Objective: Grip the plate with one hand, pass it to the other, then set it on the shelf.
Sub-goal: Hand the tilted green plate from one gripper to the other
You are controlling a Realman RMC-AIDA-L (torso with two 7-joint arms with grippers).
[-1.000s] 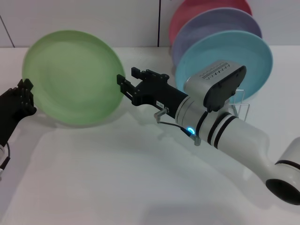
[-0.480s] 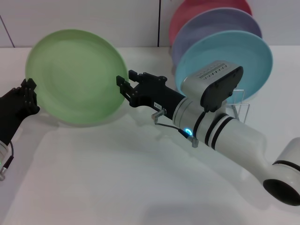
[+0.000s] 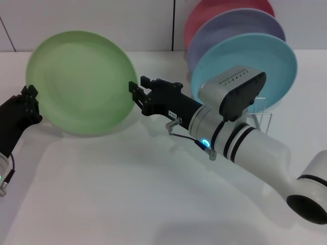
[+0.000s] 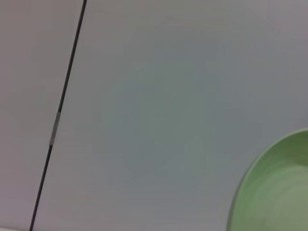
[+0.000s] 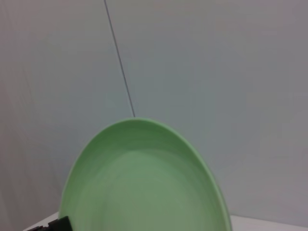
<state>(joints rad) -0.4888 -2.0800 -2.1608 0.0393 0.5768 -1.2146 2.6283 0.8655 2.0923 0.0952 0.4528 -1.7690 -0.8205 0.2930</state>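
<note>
The light green plate hangs upright above the white table at the left. My left gripper, black, is shut on the plate's left rim. My right gripper reaches in from the right on its thick white arm, its fingers partly closed at the plate's right rim. I cannot tell whether they touch it. The right wrist view is filled low down by the plate, and the left wrist view catches only an edge of the plate. Behind the right arm stands the wire shelf.
The shelf holds a turquoise plate, a lavender plate and a pink plate, all upright at the back right. The right arm's white forearm crosses the table in front of them. A pale wall stands behind.
The left gripper and the plate have barely moved. The right gripper has partly closed at the plate's rim.
</note>
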